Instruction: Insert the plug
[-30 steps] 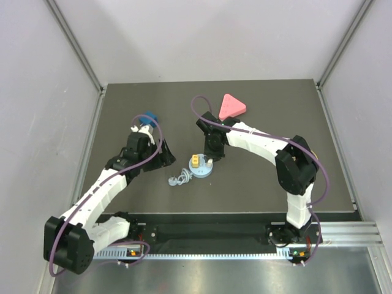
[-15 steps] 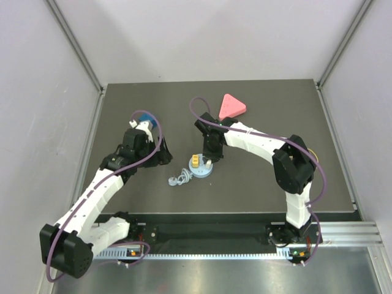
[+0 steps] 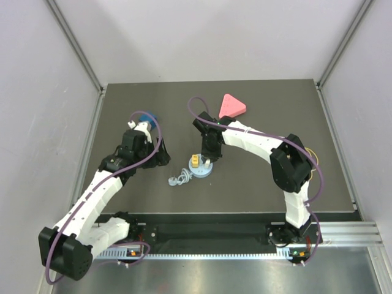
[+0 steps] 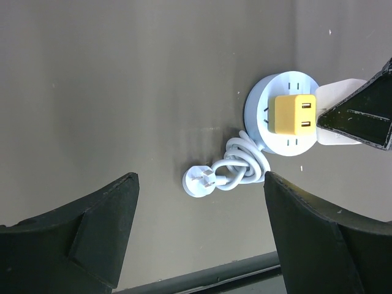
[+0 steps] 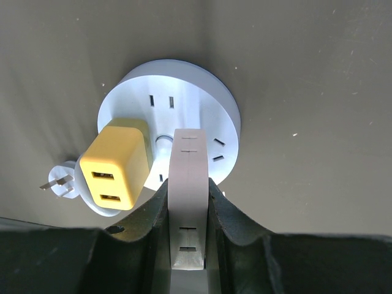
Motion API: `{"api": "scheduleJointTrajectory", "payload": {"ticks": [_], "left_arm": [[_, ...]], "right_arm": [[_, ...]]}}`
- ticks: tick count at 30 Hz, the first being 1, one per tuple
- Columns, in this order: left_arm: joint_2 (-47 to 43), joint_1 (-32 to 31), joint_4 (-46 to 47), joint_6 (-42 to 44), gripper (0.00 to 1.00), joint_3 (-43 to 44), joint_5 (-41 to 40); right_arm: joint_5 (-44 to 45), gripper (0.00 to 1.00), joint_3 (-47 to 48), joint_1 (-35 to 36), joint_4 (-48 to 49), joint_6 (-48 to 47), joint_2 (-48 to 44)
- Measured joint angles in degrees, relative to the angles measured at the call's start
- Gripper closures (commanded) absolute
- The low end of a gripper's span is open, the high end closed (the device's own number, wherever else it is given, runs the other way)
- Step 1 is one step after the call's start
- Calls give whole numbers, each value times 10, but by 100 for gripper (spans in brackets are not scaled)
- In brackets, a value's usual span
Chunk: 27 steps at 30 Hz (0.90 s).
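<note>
Dark table, grey walls; yellow plug sat in round socket, mid-table. There the right gripper stayed, jaws together; left gripper, jaws wide apart, had drawn back slightly leftward.

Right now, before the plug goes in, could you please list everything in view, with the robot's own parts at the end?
dark grey table: one, dark grey, under everything
round pale-blue socket hub: one, pale blue, table centre
yellow cube charger: one, yellow, seated on the hub
white flat plug: one, white, over the hub
white coiled cable: one, white, against the hub's near-left side
pink triangular block: one, pink, far centre
blue object: one, blue, far left, partly hidden
left gripper: one, black, open, empty
right gripper: one, black, holding the plug
</note>
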Motion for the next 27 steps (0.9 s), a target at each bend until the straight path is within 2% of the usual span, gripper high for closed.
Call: {"api": "scheduleJointTrajectory", "payload": {"ticks": [27], "left_arm": [[-12, 0, -1, 1, 12, 0, 0]], "right_arm": [[0, 100, 3, 0, 0, -16, 1]]}}
